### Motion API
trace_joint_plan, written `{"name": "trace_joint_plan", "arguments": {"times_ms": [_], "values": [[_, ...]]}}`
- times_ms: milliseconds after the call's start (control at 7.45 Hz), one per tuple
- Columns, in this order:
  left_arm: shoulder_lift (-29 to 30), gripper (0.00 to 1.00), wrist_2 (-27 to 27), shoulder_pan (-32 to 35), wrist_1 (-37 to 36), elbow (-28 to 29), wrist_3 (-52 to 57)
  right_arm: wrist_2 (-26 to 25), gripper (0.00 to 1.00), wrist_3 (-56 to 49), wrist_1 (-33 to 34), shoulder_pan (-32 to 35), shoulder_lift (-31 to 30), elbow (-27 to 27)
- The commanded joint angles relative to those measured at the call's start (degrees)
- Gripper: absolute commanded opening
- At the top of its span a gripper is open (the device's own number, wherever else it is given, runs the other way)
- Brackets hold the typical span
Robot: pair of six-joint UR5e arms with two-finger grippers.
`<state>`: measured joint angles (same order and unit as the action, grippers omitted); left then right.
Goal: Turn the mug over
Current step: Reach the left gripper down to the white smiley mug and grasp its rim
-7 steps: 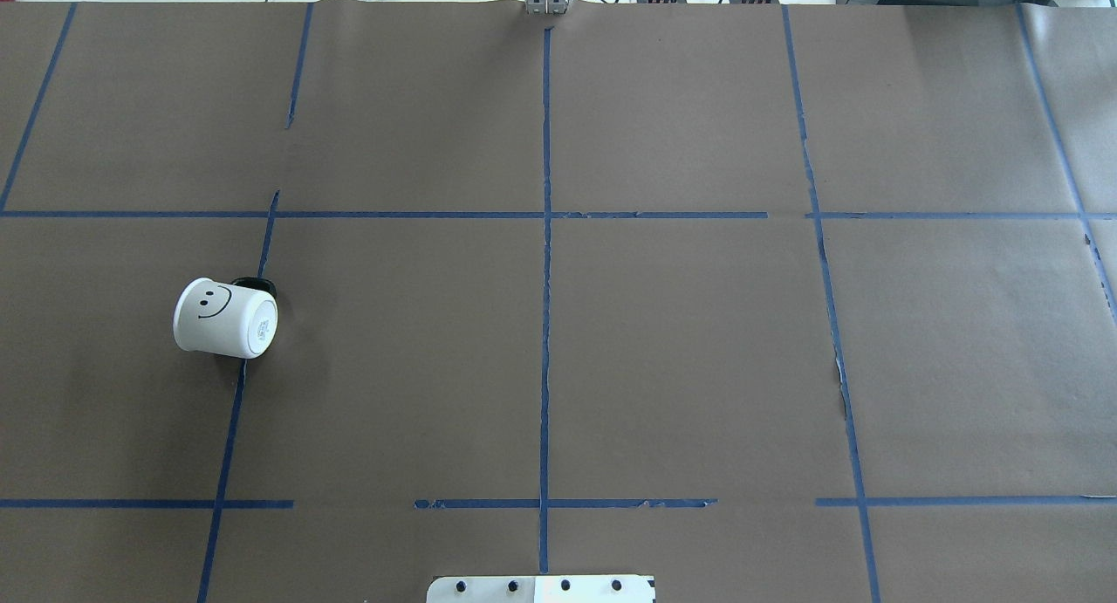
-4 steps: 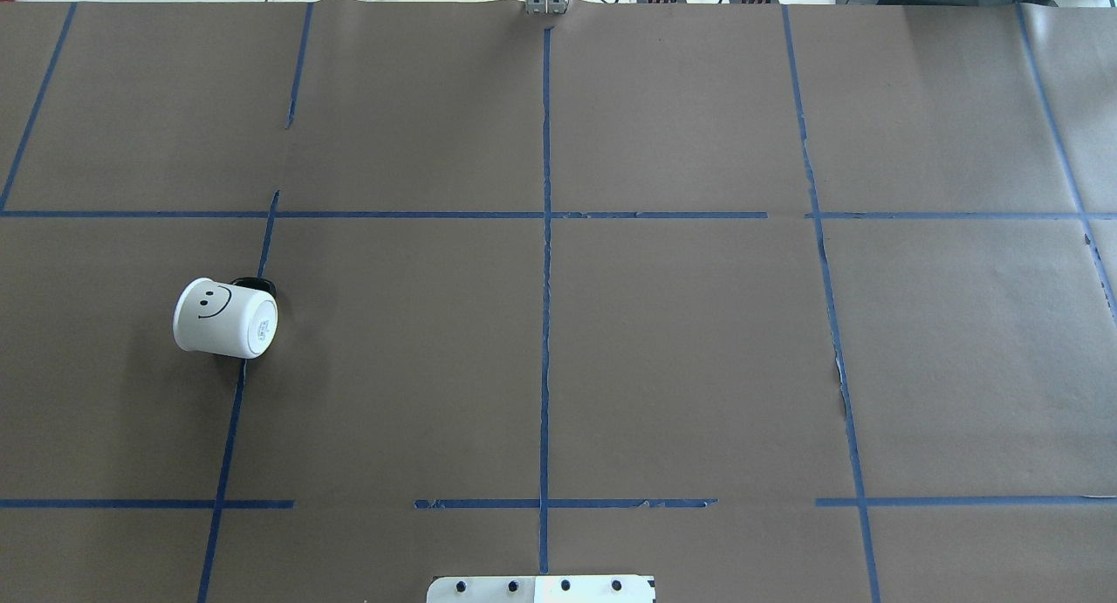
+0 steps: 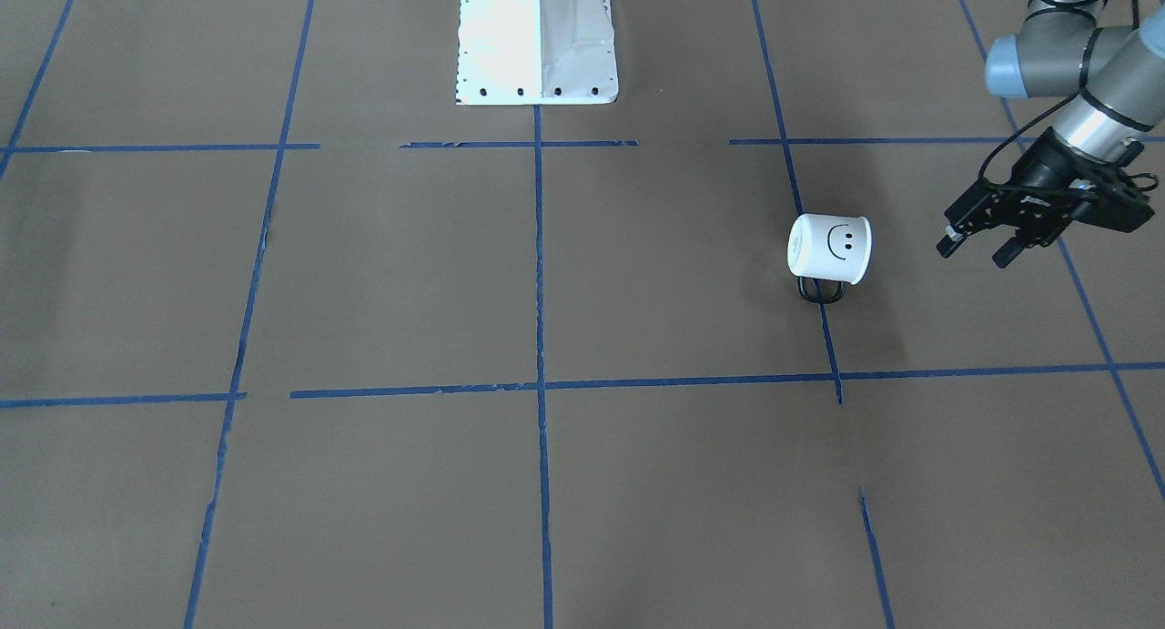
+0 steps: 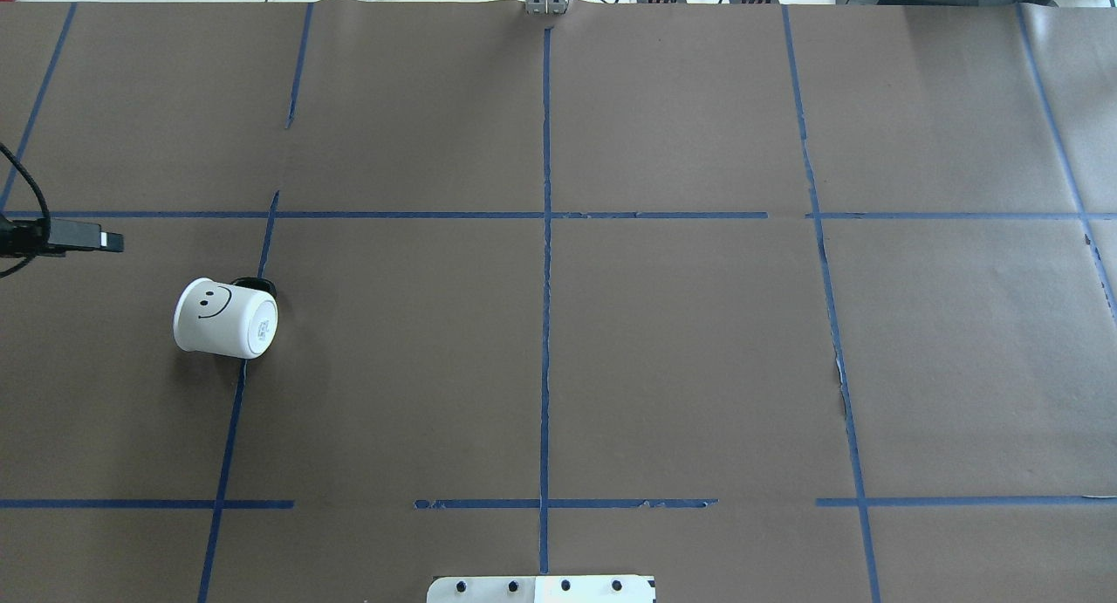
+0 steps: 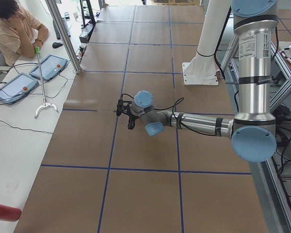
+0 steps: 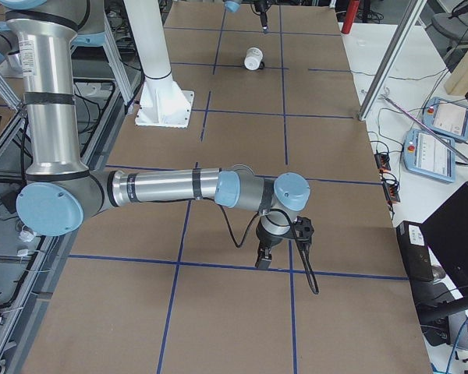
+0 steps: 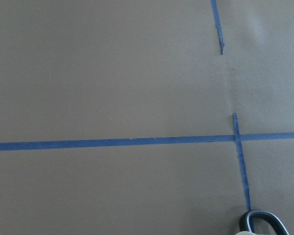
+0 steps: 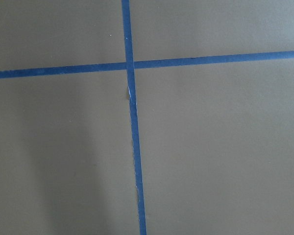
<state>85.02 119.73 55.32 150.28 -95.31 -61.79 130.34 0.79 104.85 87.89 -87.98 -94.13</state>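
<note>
The mug lies on its side on the table, in the robot's left half, across a tape line; the left gripper hangs near it, farther left, not touching; the right gripper hangs well apart, over the right half.

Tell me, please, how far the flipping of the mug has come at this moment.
Done: nothing yet. The mug lies on its side on the table, untouched. In hand: the left gripper hovers open and empty beside the mug, clearly apart from it. Left: close the gap, grasp the mug, turn it over and set it down.
</note>
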Motion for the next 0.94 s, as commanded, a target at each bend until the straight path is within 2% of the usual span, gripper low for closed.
{"name": "trace_joint_plan", "arguments": {"times_ms": [0,134,671,805], "values": [[-0.1,1.0,-5.2,-7.0,23.9,6.6,-11.1,0.0,1.0,0.0,0.0,0.0,0.0,0.0],[0.8,1.0,-5.2,-8.5,34.2,10.6,-13.8,0.0,1.0,0.0,0.0,0.0,0.0,0.0],[6.6,1.0,-5.6,-12.2,48.9,19.9,-19.5,0.0,1.0,0.0,0.0,0.0,0.0,0.0],[7.5,1.0,-5.6,-12.7,49.1,20.2,-20.3,0.0,1.0,0.0,0.0,0.0,0.0,0.0]]}}
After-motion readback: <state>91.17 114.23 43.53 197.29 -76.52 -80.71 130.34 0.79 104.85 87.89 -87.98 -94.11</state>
